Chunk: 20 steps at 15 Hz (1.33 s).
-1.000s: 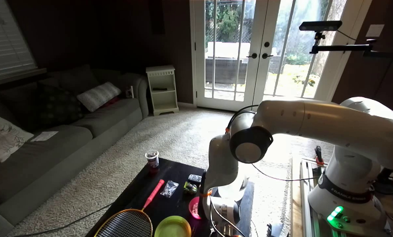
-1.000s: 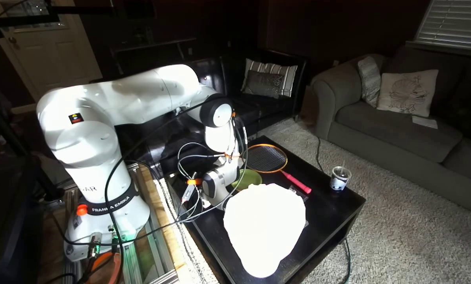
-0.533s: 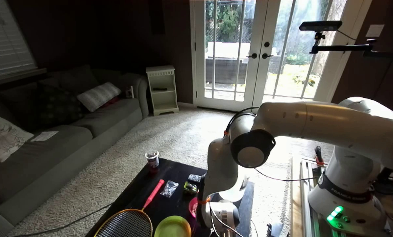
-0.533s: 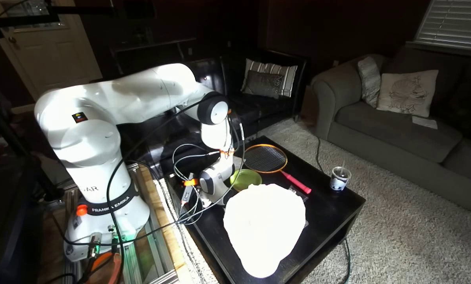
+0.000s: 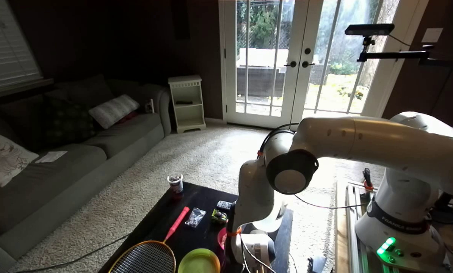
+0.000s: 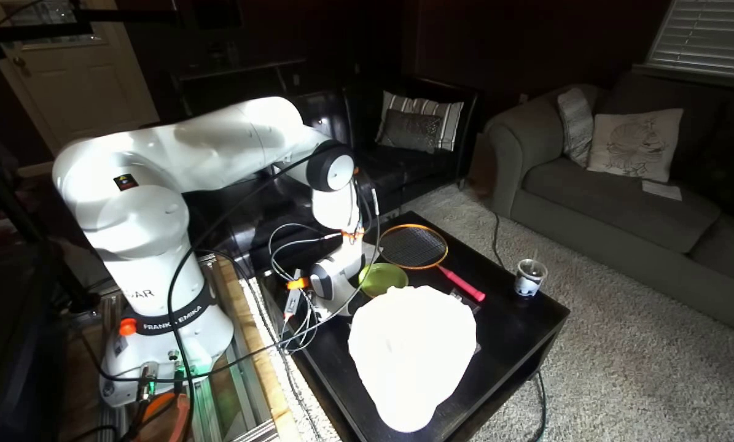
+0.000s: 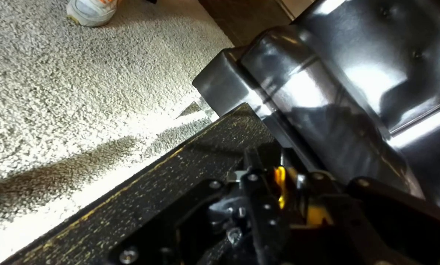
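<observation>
Probably light and stiff, the green dish (image 5: 199,261) is inviting a rim grip; whether the fingers (image 7: 252,161) are pinching anything is unclear.

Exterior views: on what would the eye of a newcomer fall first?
The white arm, bent over the black table in both exterior views, probably comes first. Next, a glaring white shape, too overexposed to identify, hides part of that table in an exterior view. On the table lies a racket with orange rim and pink handle, beside a green dish.
</observation>
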Motion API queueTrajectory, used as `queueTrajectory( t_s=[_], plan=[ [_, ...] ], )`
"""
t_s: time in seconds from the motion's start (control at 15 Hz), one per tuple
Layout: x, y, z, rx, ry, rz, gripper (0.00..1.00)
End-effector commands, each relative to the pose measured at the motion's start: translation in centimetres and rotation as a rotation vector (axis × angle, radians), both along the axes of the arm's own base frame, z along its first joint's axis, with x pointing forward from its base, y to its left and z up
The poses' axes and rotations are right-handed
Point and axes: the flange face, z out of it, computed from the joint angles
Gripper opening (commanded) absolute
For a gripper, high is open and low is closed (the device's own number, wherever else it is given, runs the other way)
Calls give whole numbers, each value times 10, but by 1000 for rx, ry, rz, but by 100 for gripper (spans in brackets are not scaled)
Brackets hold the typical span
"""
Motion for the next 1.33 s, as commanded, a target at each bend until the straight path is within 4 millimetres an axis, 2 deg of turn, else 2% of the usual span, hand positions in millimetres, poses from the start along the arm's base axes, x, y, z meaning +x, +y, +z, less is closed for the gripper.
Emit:
queueTrajectory(
  t_s=[0.0,0.8,0.87,0.93,1.07,1.27],
  plan=[
    [4,-1,-7,-41,-58,-31,5],
    [9,-15,-6,-66,-45,-267,5],
    [9,-15,-7,-68,-42,-281,9],
    [9,-17,-7,-72,-37,-299,44],
    [10,-18,-7,-81,-31,-321,45],
    [11,-20,-8,-90,-27,-350,64]
  ],
)
